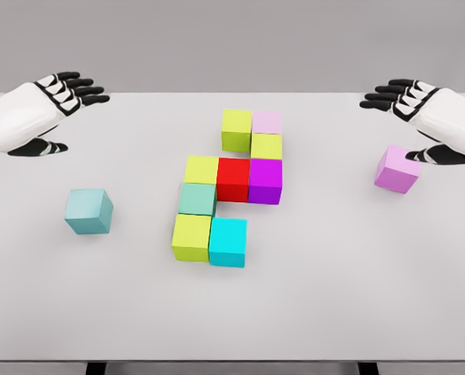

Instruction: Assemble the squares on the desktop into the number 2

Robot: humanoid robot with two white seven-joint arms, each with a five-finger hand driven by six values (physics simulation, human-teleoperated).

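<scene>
Several coloured cubes sit packed together mid-table: a lime cube (pixel 236 130) and a pale pink cube (pixel 266 122) on top, a yellow-green cube (pixel 266 146) below, then a yellow cube (pixel 202 169), red cube (pixel 234 179) and magenta cube (pixel 265 180) in a row, a teal cube (pixel 197 198), and a lime cube (pixel 191 237) beside a cyan cube (pixel 227 242). A loose light-blue cube (pixel 88 211) lies at the left. A loose violet cube (pixel 397 169) lies at the right. My left hand (pixel 60 109) hovers open at the upper left. My right hand (pixel 408 117) hovers open just above the violet cube.
The white table (pixel 334 297) spans the view, with its front edge near the bottom. A grey wall rises behind the far edge.
</scene>
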